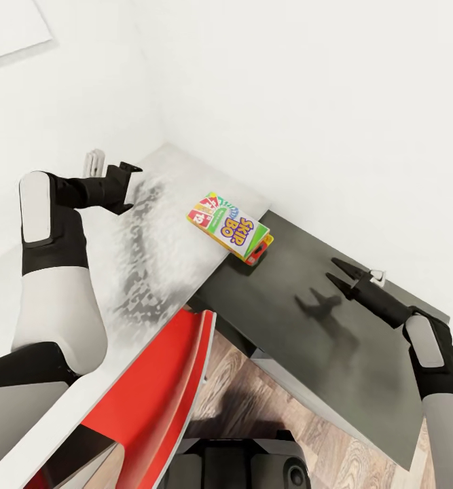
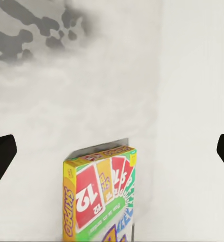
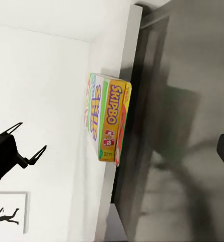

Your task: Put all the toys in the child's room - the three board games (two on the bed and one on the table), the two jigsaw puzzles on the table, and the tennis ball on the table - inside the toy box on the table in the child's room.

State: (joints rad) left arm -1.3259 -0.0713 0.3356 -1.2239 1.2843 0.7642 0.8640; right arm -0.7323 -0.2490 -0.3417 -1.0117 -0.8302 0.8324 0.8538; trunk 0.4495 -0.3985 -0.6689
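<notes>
Red chair back point(image 1: 165, 387) sits nearest, tucked under the pale worktop point(image 1: 83, 353). Right gripper point(image 1: 343, 273) hovers over the dark panel, fingers apart and empty, lined up toward the board game point(image 1: 230, 226). That Skip-Bo box overhangs the worktop's edge, probably an easy lip to pinch. Farther on, left gripper point(image 1: 128, 187) waits, fingers spread wide, empty too.

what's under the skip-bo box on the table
The Skip-Bo box lies on the pale table top, its near end jutting past the edge over the dark surface. A red-orange layer shows beneath it; the rest underneath is hidden.
</notes>
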